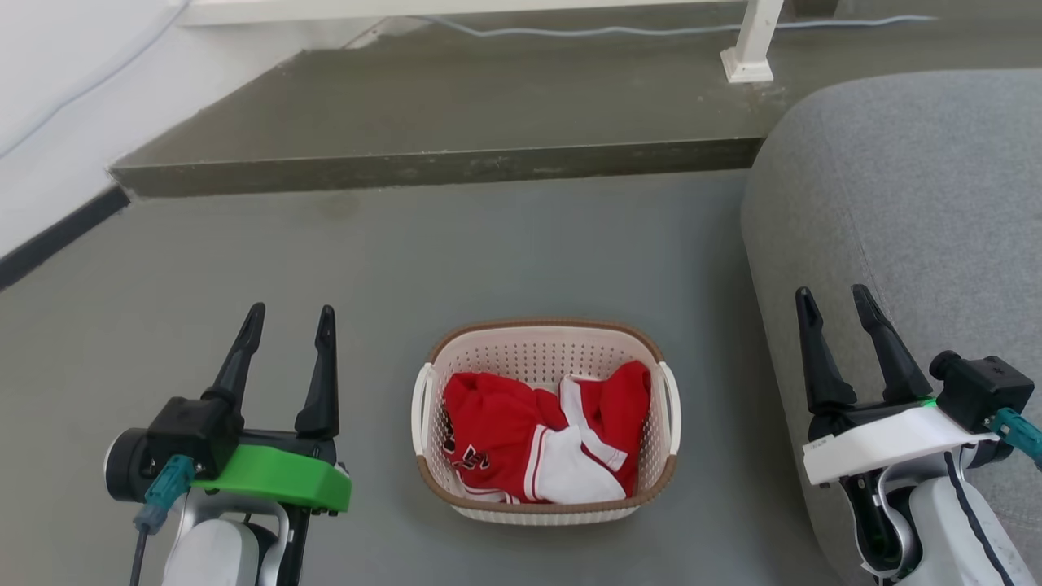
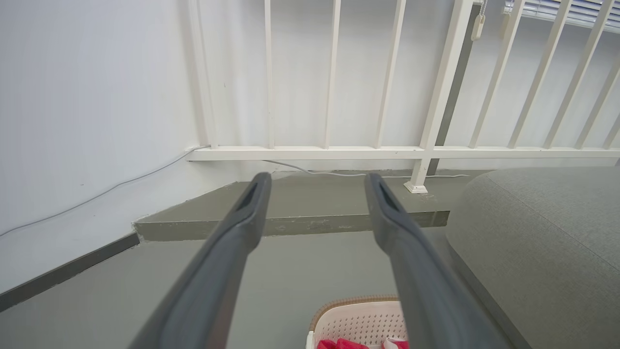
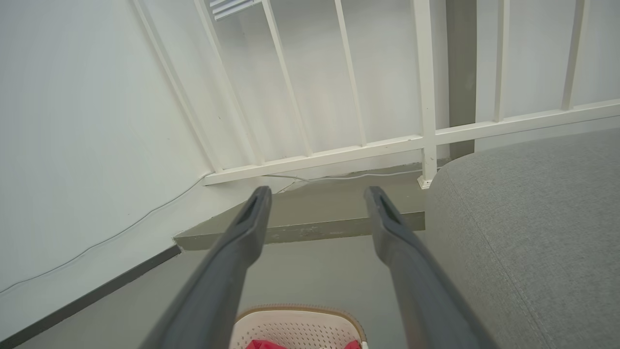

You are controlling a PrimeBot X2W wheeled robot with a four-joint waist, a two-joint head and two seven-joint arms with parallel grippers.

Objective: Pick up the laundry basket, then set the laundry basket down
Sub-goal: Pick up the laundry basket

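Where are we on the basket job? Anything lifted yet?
Done: nothing that shows. The basket sits on the floor with red clothes inside. In hand: nothing. The left gripper and right gripper are open, one on either side of the basket and apart from it. Left: probably grasp, lift and set down, though a finished set-down would look the same.
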